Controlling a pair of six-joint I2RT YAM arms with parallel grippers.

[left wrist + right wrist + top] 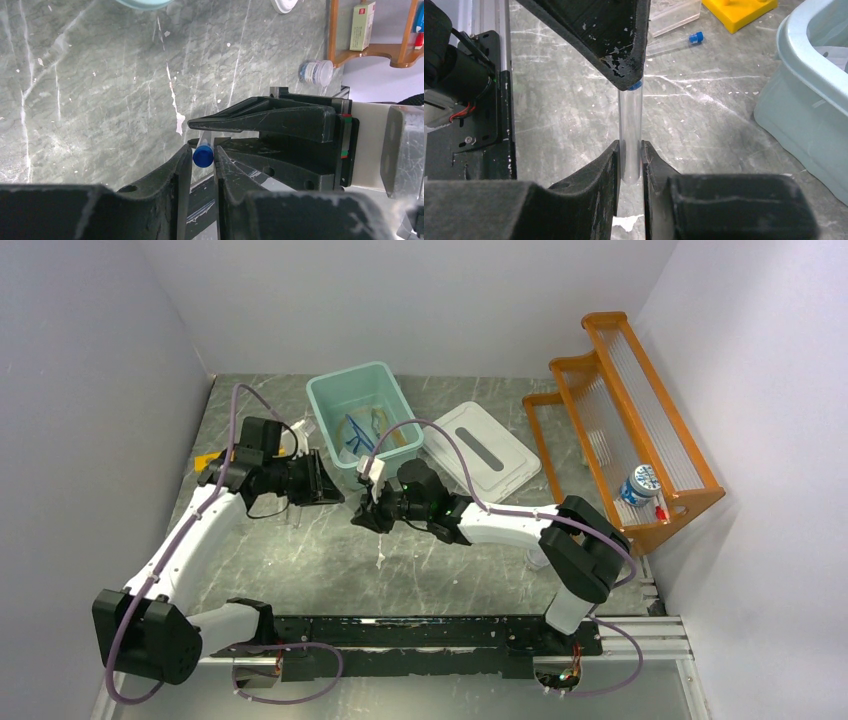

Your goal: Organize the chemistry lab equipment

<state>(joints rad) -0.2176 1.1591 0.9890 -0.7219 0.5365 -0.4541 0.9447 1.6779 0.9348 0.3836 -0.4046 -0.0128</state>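
Test tube (630, 125), clear and blue-capped, is up in the air over the middle of the table and shared by both arms! The right gripper (630, 150) is clamped on the glass body. The left gripper (202, 150) has its pads pressed to either side of the blue cap (203, 156).

My read: one arm steadies the barrel so the other can work the cap or take the tube over.

Round about:
- The teal bin (322, 420) is at twelve o'clock, with blue tubing (356, 432) inside.
- The white lid (480, 450) is at two and the orange shelf (640, 430) at three.
- The yellow tube rack (739, 10) is out at nine, with a second capped tube (674, 44) lying near it.

Nothing blocks the tube itself. But the two sets of fingers crowd close, so there's little room to adjust.
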